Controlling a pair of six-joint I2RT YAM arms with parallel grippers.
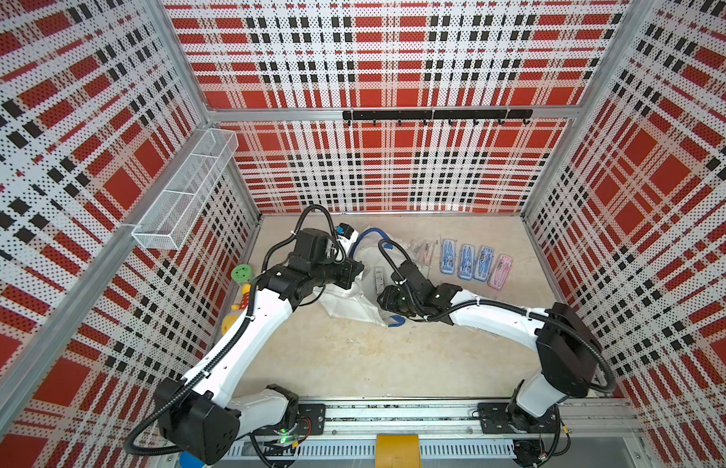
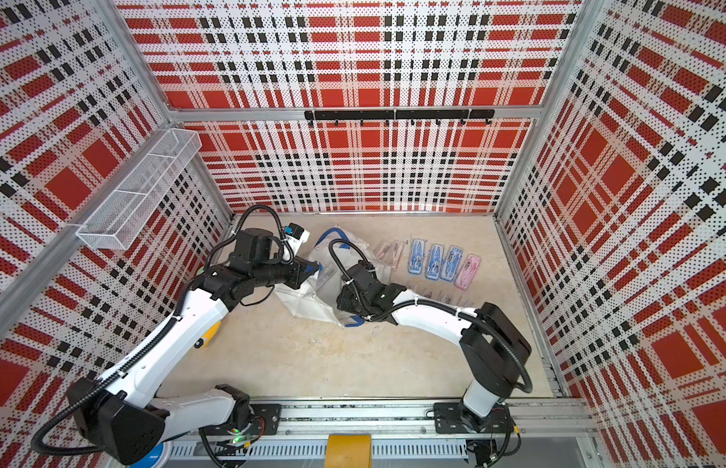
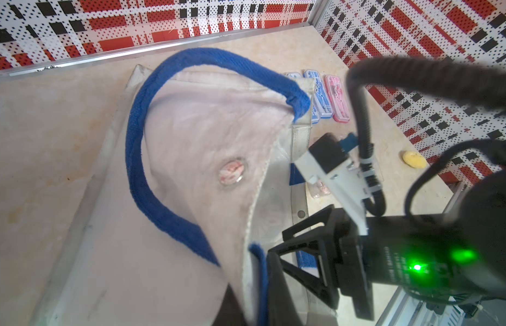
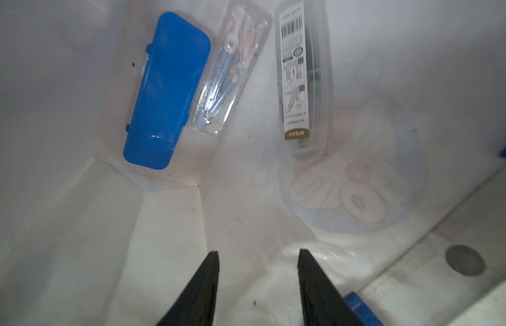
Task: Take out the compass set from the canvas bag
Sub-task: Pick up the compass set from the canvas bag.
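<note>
My right gripper (image 4: 259,254) is open and empty inside the canvas bag (image 4: 76,225), at the bottom of the right wrist frame. The compass set (image 4: 229,70), a clear packet, lies upper centre, apart from it, between a blue case (image 4: 164,90) and a labelled case (image 4: 300,73). My left gripper (image 1: 358,270) pinches the bag's rim.

The canvas bag (image 1: 353,302): white fabric, blue handles, slumped, mouth open around the right gripper (image 4: 259,252). Inside, ahead of that gripper, lie 3 flat cases: a blue case (image 4: 164,90), just beside it a clear compass set (image 4: 229,76), and a labelled clear case (image 4: 302,73) slightly apart.
</note>
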